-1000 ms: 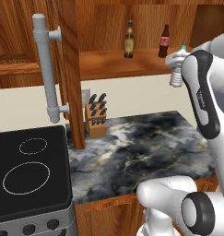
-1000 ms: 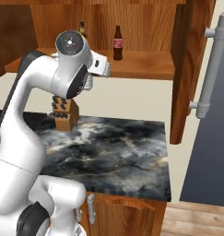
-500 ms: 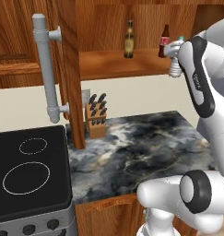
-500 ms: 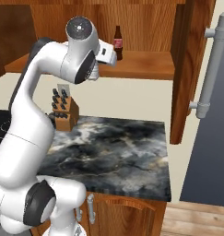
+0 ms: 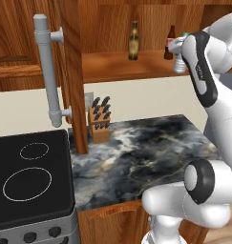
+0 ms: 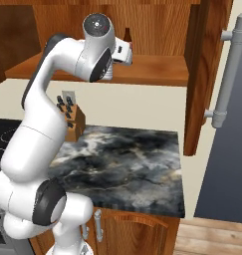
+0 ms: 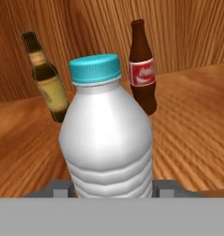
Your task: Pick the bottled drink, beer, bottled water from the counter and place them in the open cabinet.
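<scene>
The open cabinet (image 5: 112, 66) hangs above the counter (image 5: 151, 152), its door with the long grey bar handle (image 5: 48, 76) swung wide, so the flat shelf is free to take bottles from the front. The marbled counter below carries a knife block (image 5: 99, 119) near the back wall and, as far as the base views show, no bottle, which suggests the last of the three is the one in hand. The arm reaches up from the base and bends over at shelf height, the sensible posture for carrying a load in level over the shelf edge.

On the shelf the beer (image 7: 46, 78) stands upright toward the back, and the bottled drink (image 7: 142, 69) stands upright a little apart from it; in the left base view the beer (image 5: 133, 40) sits near the shelf's middle and the bottled drink (image 5: 171, 43) just behind the hand. Both look already placed, set deep so that room is left in front.

The bottled water (image 7: 106, 133) rests between the jaws of the gripper (image 7: 111, 186), which is clamped on its ribbed lower body, the blue-green cap (image 7: 95, 67) pointing up and away from the hand. It is held upright, probably so that it can be set down on its base. From the hand view it hangs above the shelf in front of the other two bottles and between them, touching neither; whether its base has reached the wood cannot be told.
</scene>
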